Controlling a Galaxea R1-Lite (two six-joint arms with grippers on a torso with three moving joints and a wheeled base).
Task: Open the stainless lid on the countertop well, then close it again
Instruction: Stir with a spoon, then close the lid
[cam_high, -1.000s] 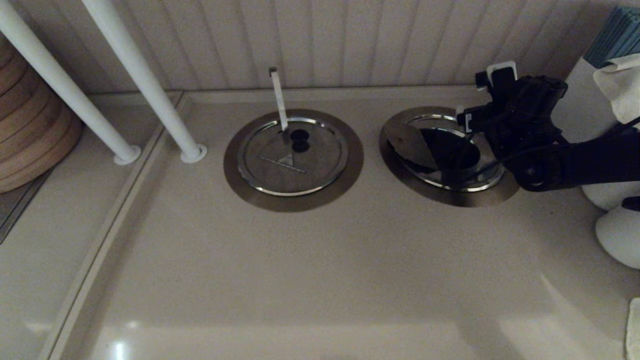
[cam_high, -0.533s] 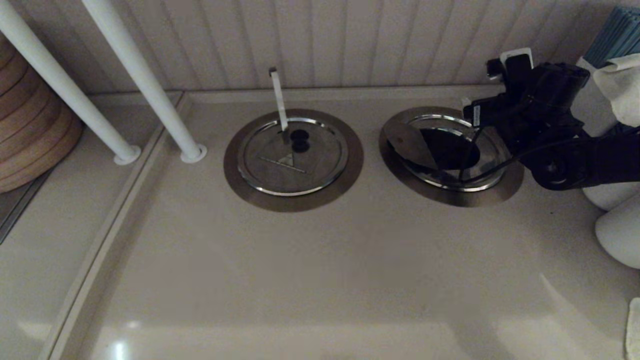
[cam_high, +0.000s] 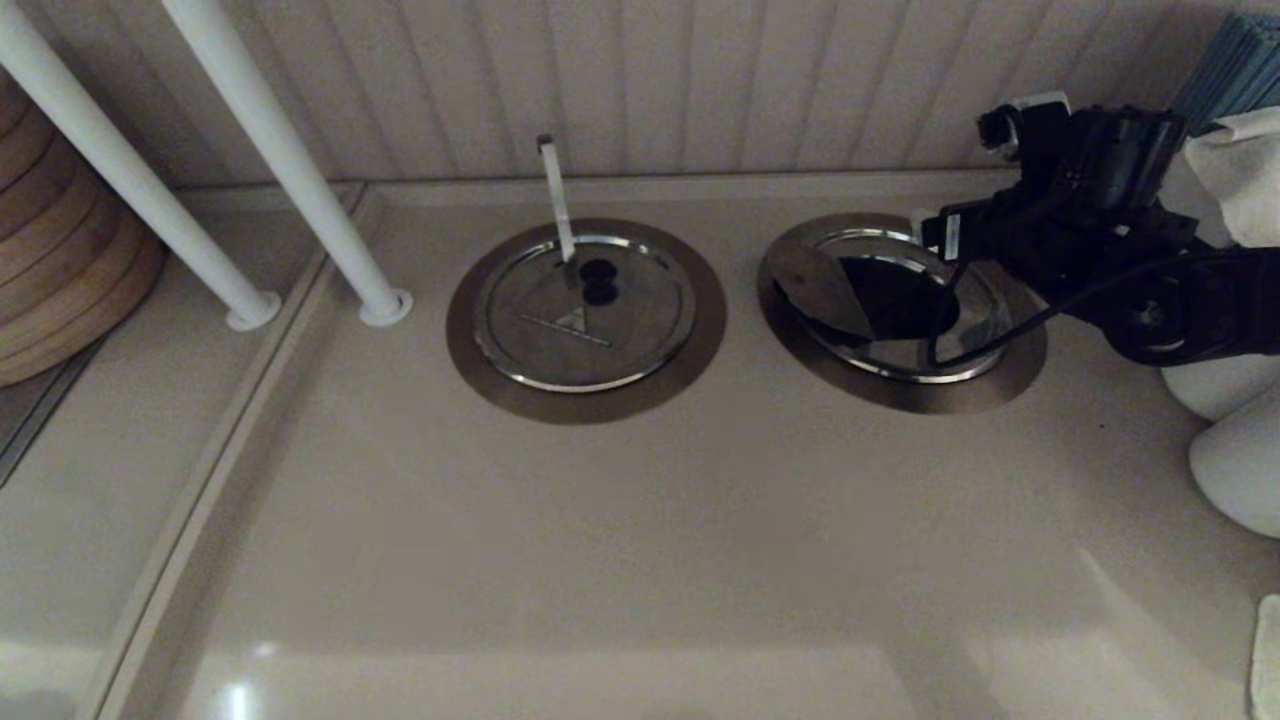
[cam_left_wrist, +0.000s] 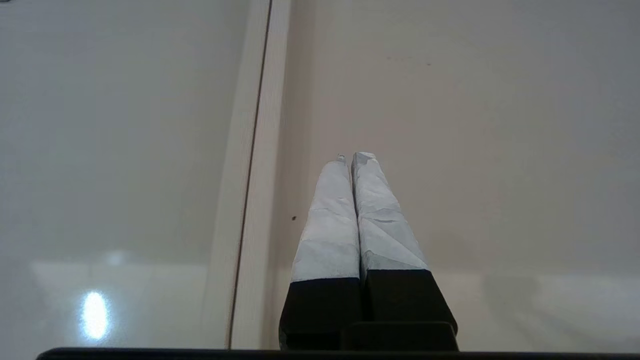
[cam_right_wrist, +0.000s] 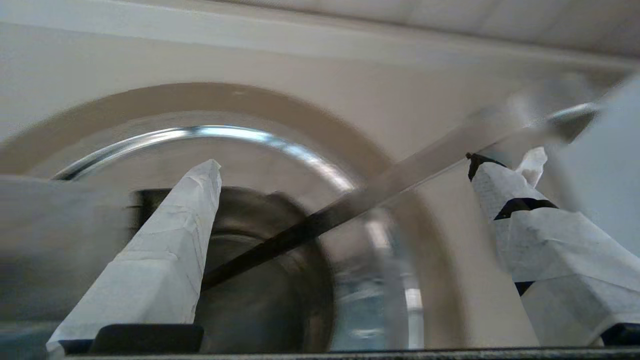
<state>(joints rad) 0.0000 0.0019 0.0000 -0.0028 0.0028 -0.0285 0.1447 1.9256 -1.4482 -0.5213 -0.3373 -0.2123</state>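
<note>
Gleaming stainless lid (cam_high: 815, 285) tilts over the countertop well (cam_high: 1005, 375).

Shiny stainless lid (cam_high: 880, 300) seemingly tilted, dull-collared countertop well (cam_high: 1010, 370)

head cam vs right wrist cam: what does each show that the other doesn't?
Head only: the twin round steel lid with black knob, its near-vertical metal strip, two white poles. Right wrist only: the diagonal flat metal strip crossing between the spread white fingers. Both: the open right gripper at the shiny round stainless lid in the countertop well's grey-brown metal collar.
</note>
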